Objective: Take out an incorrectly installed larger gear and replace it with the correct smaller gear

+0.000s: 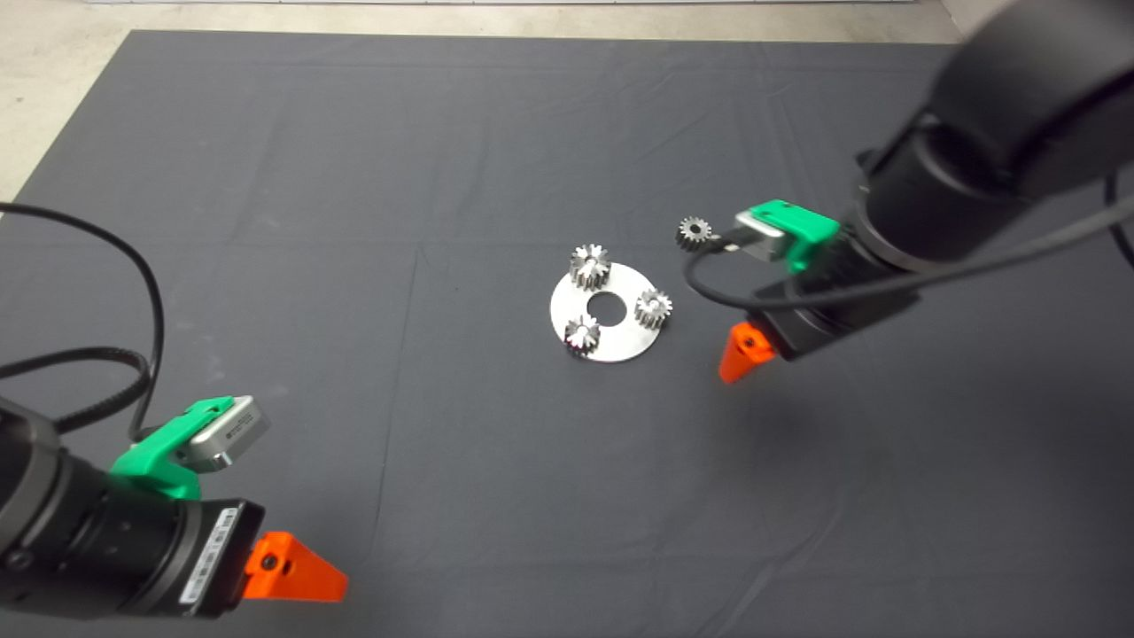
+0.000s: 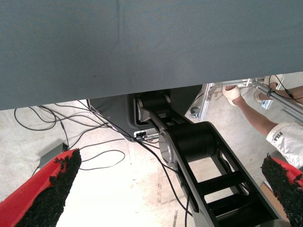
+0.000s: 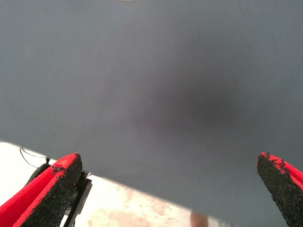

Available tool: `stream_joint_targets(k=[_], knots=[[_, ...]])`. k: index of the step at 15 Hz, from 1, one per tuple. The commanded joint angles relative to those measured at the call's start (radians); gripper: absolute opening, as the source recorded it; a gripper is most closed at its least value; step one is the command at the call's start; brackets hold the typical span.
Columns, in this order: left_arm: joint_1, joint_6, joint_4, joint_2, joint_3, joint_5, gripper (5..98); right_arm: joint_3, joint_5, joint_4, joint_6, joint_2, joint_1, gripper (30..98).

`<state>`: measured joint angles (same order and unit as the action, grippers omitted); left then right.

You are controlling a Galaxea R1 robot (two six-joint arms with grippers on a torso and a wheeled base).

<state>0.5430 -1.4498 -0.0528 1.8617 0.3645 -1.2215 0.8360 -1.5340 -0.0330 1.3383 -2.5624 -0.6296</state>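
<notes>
larger gear seated on the round plate, not yet removed | smaller gear waits on mat beside right gripper, fingers spread, holding nothing | left gripper parked lower left, fingers apart

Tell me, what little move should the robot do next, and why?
Probably swing the right pincer, open and beside the round plate, over the larger gear at the plate's far edge. That gear sits on the plate and the smaller gear lies on the mat, so the big one likely comes off first. The left pincer waits parked.
</notes>
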Motion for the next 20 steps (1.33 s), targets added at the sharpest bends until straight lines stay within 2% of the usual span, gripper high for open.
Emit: stream_joint_targets(k=[1,5,8,11,16,20], knots=[[0.000,0.002,-0.002,-0.003,-0.013,-0.001,98.4,0.244,-0.115,-0.019,-0.214,-0.204,0.022,97.7],[0.002,0.009,0.001,0.003,-0.010,-0.003,98.4,0.426,-0.115,-0.015,-0.318,-0.321,0.057,97.7],[0.002,0.009,0.004,0.005,-0.009,-0.003,98.4,0.557,-0.115,0.058,-0.395,-0.396,0.066,97.7],[0.002,0.009,0.004,0.005,-0.010,-0.003,98.4,0.616,-0.115,0.094,-0.476,-0.414,0.076,97.7],[0.002,0.009,0.004,0.003,-0.010,-0.003,98.4,0.636,-0.115,0.157,-0.505,-0.414,0.110,97.7],[0.002,0.009,0.004,0.003,-0.010,-0.003,98.4,0.649,-0.115,0.254,-0.507,-0.416,0.159,97.7]])
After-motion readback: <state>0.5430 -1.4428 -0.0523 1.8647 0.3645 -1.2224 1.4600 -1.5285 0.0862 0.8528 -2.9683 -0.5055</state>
